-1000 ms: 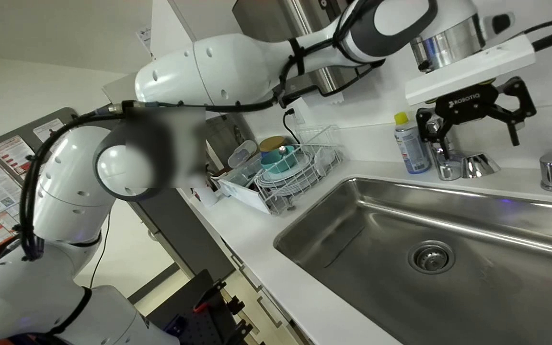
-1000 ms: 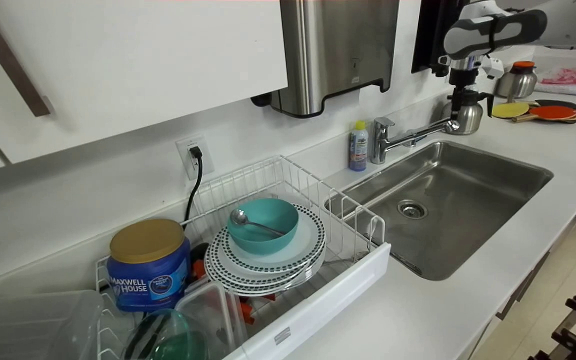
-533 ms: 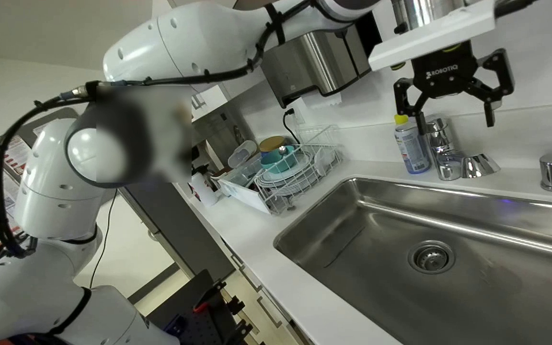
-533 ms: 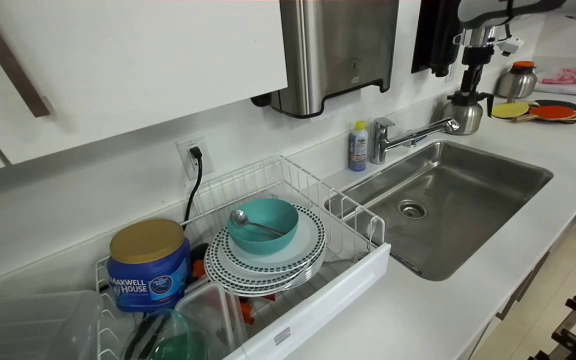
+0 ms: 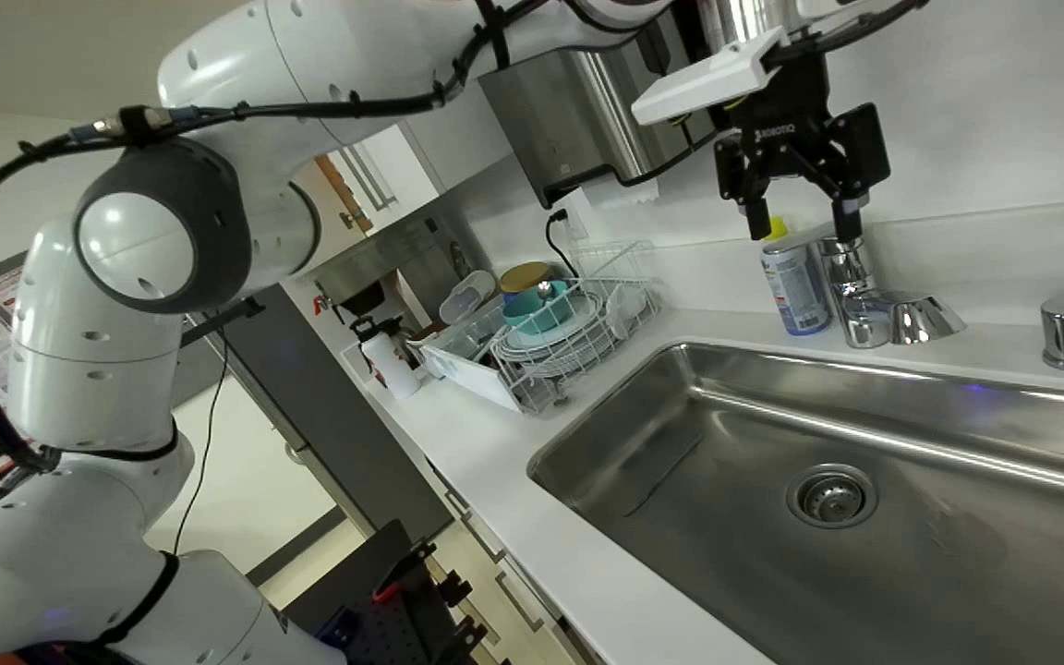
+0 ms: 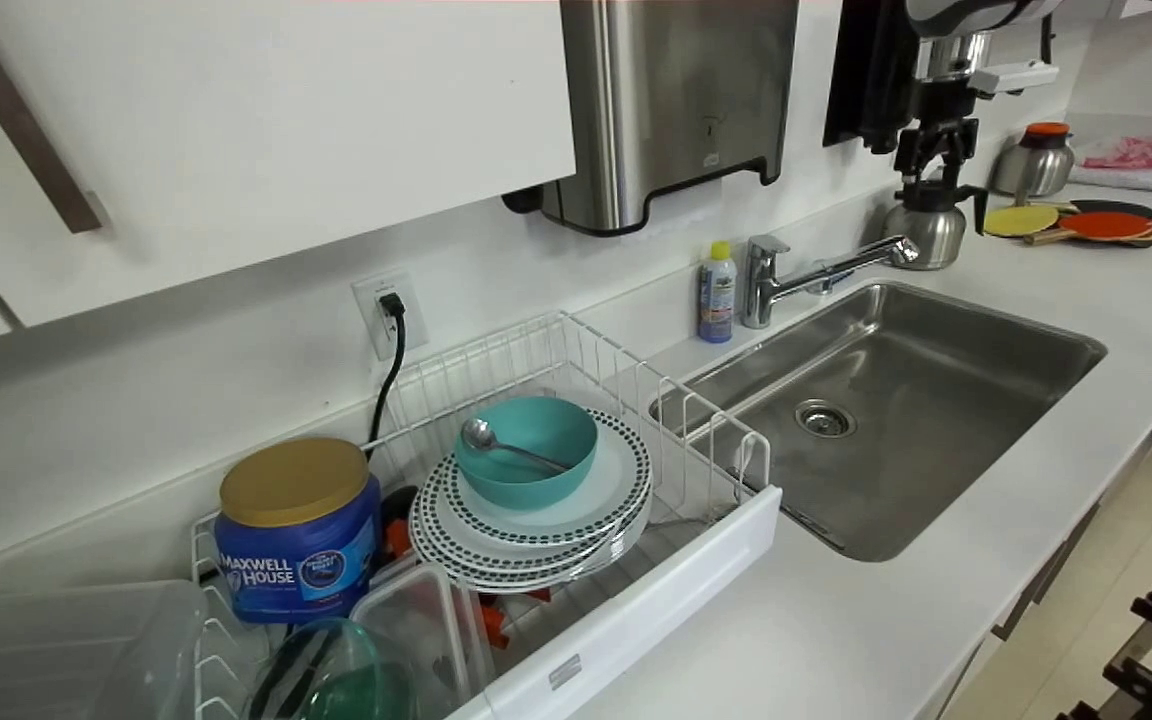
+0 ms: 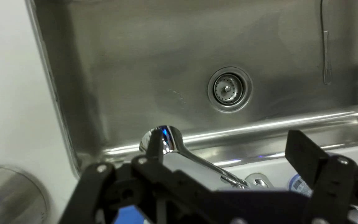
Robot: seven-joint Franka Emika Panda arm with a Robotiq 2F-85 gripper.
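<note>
Gripper (image 5: 802, 222), shifted leftward in an exterior view and turned since the earlier frame; fingers (image 5: 758, 219) spread wide, nothing held.
Contents by place from the sink (image 6: 966, 380), left to right in an exterior view: coffee tub (image 6: 298, 545), well left; dish rack (image 6: 676, 595), just left, bearing plates (image 6: 620, 475) and a bowl (image 6: 526, 485) with spoon (image 6: 479, 434); spray can (image 6: 717, 295), upright, behind; faucet (image 6: 759, 280), behind, beside the can and nearest the gripper; steel jug (image 6: 926, 237), past the far end; paddles (image 6: 1101, 225), farther past. Hazards, as judged: lowering straight down could knock a fingertip on the faucet's spout (image 7: 174, 137), which lies under one finger in the wrist view; swinging sideways could tip the spray can, freestanding just beside the faucet. Clearance between fingers and faucet: cannot be told.
</note>
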